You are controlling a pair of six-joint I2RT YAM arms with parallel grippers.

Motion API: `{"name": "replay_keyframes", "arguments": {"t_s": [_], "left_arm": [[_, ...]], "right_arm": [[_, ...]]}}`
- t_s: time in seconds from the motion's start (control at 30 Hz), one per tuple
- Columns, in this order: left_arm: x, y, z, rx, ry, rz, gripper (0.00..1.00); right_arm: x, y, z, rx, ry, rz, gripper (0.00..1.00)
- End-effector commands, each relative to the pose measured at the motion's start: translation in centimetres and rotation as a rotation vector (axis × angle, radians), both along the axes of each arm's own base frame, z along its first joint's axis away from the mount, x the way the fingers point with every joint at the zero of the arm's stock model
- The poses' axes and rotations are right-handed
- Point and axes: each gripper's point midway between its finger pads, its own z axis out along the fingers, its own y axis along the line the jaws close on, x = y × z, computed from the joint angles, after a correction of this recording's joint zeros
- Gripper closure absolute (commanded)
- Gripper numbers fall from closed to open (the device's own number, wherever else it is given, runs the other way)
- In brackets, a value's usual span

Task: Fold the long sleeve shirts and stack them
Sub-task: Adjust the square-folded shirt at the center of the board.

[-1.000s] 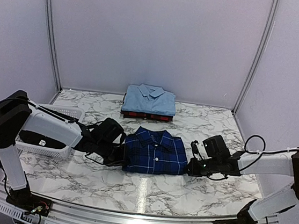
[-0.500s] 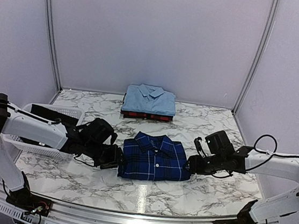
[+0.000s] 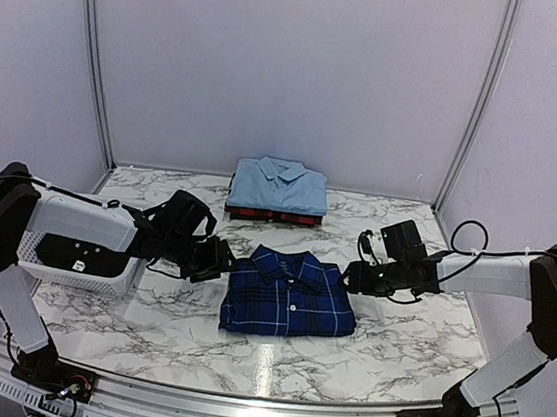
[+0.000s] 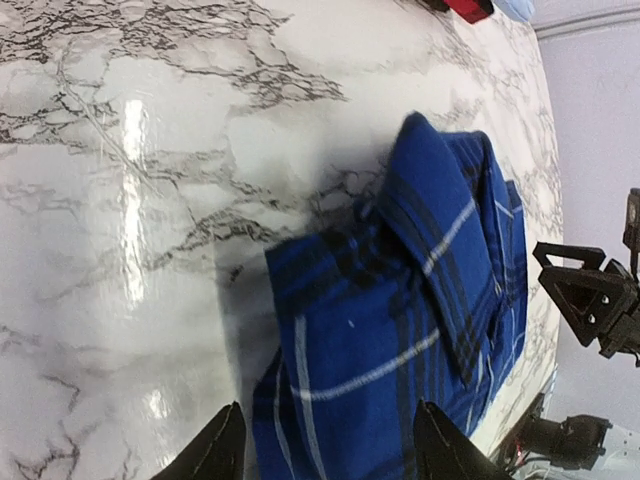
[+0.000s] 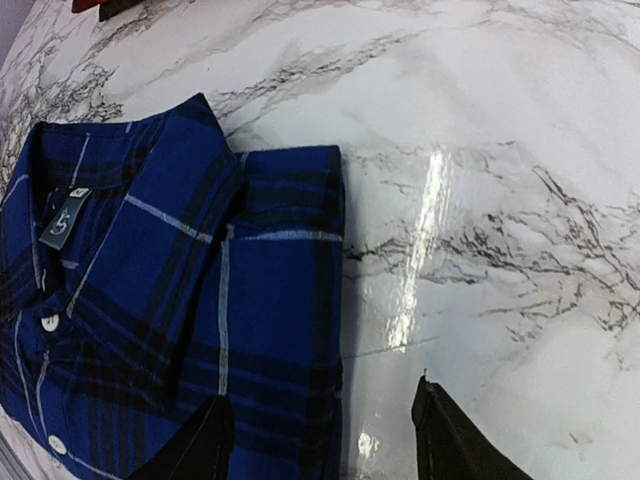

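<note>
Navy plaid shirt (image 3: 289,292) is lying folded into a neat rectangle at the middle of the marble table (image 3: 145,319), buttons up and collar toward the far wall.

At the far left the white basket (image 3: 99,281) is sitting partly behind the left arm. The left gripper (image 3: 214,259) is hovering low just beside the shirt's left shoulder. In its wrist view the gripper (image 4: 330,455) is showing both fingers spread wide, with the plaid cloth (image 4: 400,330) running in between them but nothing pinched.

Behind the shirt, near the back wall, the light blue shirt (image 3: 279,183) is resting folded on top of the red-and-black plaid shirt (image 3: 273,214), so the stack is waiting for its third piece.

On the right, the right gripper (image 3: 351,275) is mirroring the left at the opposite shoulder. Its fingers (image 5: 195,445) are likewise standing apart, one over the shirt's edge (image 5: 170,300) and the other over bare marble.

Folding of this shirt looks finished, and the step in hand appears to be the pickup for stacking. The next move is calling for each gripper to slide a finger under its side edge, close on all the layers at once, then lift evenly so the fold is not sagging open before the shirt is set squarely on the light blue one.
</note>
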Motion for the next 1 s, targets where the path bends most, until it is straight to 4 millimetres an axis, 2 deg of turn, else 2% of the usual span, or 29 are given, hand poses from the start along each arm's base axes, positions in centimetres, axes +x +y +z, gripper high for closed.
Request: {"name": "replay_keyframes", "arguments": {"t_s": [0.0,0.1,0.2,0.33,0.43,0.53,0.67,0.73,0.83,0.97], "left_arm": [[2.5,-0.9,-1.5,-0.016,-0.004,-0.01,0.44],[3.8,-1.4,-1.9,-0.02,-0.017,0.006,0.49],[5.1,-2.3,-1.4,-0.049,-0.048,0.007,0.57],[5.7,-3.7,-0.1,-0.099,-0.067,-0.013,0.79],[5.7,-3.9,2.0,-0.109,-0.114,-0.018,0.93],[5.2,-4.1,4.5,-0.095,-0.176,-0.03,1.0],[4.3,-4.2,6.3,-0.031,-0.241,-0.031,1.0],[4.4,-3.3,6.0,0.017,-0.25,0.005,1.0],[5.1,-2.0,4.4,0.072,-0.23,0.05,1.0],[6.3,-0.8,0.0,0.161,-0.155,0.063,1.0]], "right_arm": [[3.9,1.6,2.1,0.067,-0.109,0.022,0.43],[4.9,2.0,1.5,0.084,-0.115,0.023,0.44],[5.5,2.3,0.5,0.092,-0.102,0.025,0.45],[5.6,2.7,-0.6,0.102,-0.083,0.028,0.49],[5.7,2.7,-1.0,0.098,-0.079,0.027,0.56],[5.7,2.6,-1.2,0.091,-0.077,0.026,0.68],[5.7,2.2,-0.9,0.072,-0.088,0.01,0.88],[5.8,1.5,-0.6,0.055,-0.102,-0.02,0.91],[5.8,0.3,-0.4,0.017,-0.113,-0.07,0.96],[5.7,-0.1,-0.7,0.001,-0.109,-0.088,0.97]]}}
